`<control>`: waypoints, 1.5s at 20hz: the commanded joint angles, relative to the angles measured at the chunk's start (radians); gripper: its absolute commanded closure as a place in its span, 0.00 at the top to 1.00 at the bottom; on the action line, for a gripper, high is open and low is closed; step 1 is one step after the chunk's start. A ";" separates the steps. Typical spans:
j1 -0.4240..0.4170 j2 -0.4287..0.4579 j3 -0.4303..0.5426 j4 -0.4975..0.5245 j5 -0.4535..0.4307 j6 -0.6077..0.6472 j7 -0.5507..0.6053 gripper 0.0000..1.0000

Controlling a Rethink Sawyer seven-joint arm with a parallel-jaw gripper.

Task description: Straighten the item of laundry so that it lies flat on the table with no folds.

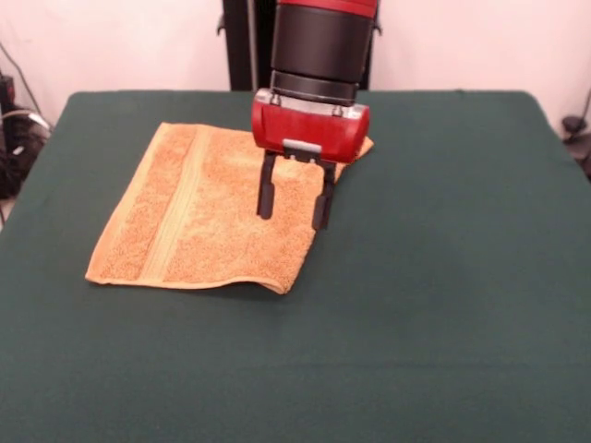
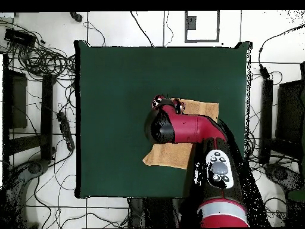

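The orange-tan towel lies on the dark green table, left of centre in the front view. It looks folded double along its right edge, with a woven band running down its left part. My gripper hangs over the towel's right part, its two dark fingers spread apart and empty, their tips close to the cloth near the right edge. In the overhead view the arm covers most of the towel, and the gripper shows at the towel's upper left.
The arm reaches in over the table from the robot's base. Cables and stands lie on the floor around the table. A black post stands behind the table's far edge.
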 commanded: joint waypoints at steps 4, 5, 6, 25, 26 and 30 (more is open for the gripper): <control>0.009 0.157 0.119 -0.057 0.015 0.075 0.047 1.00; 0.004 0.168 0.121 -0.065 0.009 0.066 0.042 1.00; 0.000 0.177 0.123 -0.071 0.006 0.061 0.040 1.00; 0.016 0.268 0.061 -0.135 0.000 0.002 0.073 1.00; 0.019 0.268 0.055 -0.133 0.000 0.000 0.076 1.00; 0.038 0.213 0.012 -0.078 -0.002 0.012 0.095 1.00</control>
